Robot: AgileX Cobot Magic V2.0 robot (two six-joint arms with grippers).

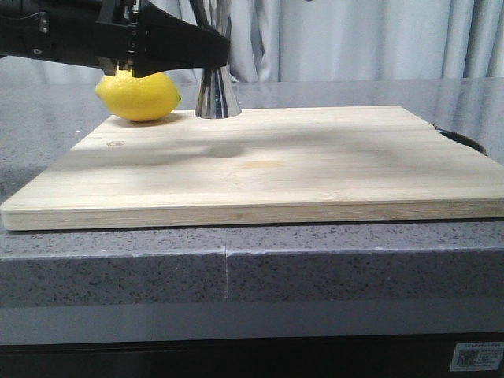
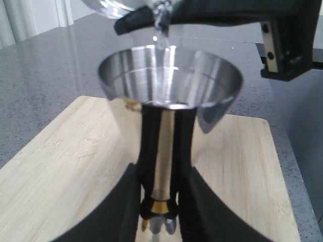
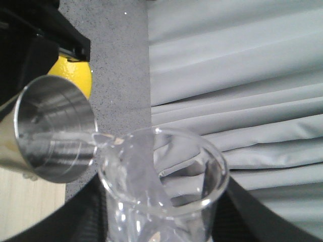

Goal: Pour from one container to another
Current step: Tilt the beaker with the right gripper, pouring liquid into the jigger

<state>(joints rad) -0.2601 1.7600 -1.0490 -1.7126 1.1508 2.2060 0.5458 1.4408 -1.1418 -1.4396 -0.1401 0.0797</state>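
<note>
- Pale grey curtains point(image 1: 354, 39) are hanging behind a speckled grey tabletop point(image 1: 110, 268), which is carrying a pale wooden cutting board point(image 1: 260, 169).
- The left gripper point(image 2: 159, 201) is closing its black jaws on the narrow waist of the steel jigger point(image 2: 169, 83), just above the thin gold band point(image 2: 160, 206); the jigger is being held upright above the board, its open upper cone facing up.
- The right gripper point(image 3: 161, 222) is gripping the clear glass beaker point(image 3: 161, 176) by its sides, jaws pressing against the glass, and tilting it so the pouring lip is hanging over the jigger's rim.
- A thin clear stream point(image 2: 161, 35) is running from the lip into the jigger's upper cone.
- A yellow lemon point(image 1: 138, 96) is lying at the board's far left corner, under the black left arm point(image 1: 94, 35).
</note>
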